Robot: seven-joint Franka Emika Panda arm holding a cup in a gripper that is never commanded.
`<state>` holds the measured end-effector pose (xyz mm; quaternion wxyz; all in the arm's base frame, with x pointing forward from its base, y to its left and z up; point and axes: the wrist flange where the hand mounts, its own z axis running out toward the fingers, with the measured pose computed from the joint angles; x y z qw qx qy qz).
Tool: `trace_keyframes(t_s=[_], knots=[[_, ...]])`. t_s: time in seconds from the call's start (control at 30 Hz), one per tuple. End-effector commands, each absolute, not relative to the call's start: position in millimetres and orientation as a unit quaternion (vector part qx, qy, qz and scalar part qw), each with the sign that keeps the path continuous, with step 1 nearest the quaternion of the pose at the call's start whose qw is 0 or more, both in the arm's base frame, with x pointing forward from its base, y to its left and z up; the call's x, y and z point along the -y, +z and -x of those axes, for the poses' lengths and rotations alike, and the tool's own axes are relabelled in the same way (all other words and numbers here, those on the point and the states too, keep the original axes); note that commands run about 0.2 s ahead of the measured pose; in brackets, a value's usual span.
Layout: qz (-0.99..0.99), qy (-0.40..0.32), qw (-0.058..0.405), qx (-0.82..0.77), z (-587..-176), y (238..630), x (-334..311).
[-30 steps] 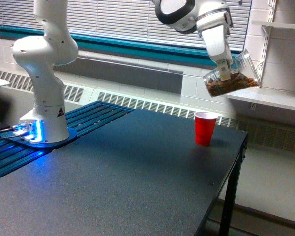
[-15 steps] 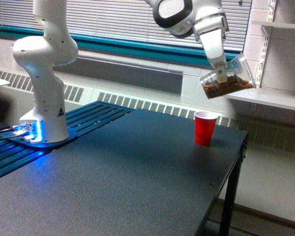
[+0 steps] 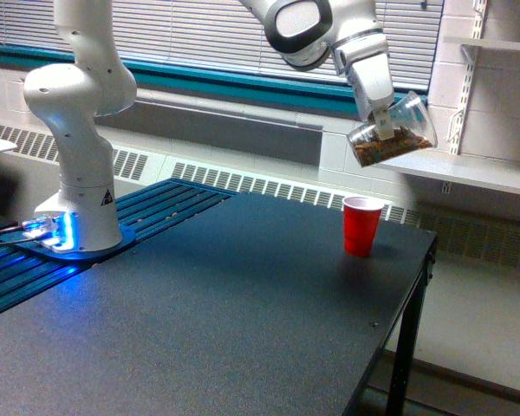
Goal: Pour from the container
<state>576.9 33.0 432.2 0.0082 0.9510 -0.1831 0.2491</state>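
Observation:
In the exterior view, the container (image 3: 397,136) is a clear plastic cup with brown granular bits lying along its lower side. It hangs tilted, almost on its side, with its mouth toward the view's right. My gripper (image 3: 383,123) is shut on it, one finger showing across its wall. A red plastic cup (image 3: 361,225) stands upright on the dark table (image 3: 243,321), well below the container and slightly to the view's left of it.
The arm's white base (image 3: 76,173) stands on blue slats at the view's left, beside the table. A white shelf (image 3: 468,169) on the wall lies just behind and right of the container. The table's right edge runs close to the red cup.
The gripper has carried the container slightly down and to the view's left. The brown bits stay inside; the red cup has not moved.

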Motion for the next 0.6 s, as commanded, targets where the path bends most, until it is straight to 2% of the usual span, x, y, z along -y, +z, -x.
trace_keyframes(t_s=[0.03,0.6], knots=[[-0.959,0.261,0.01,0.114,-558,432,-65],[-0.966,0.259,-0.005,-0.002,-502,406,-130]])
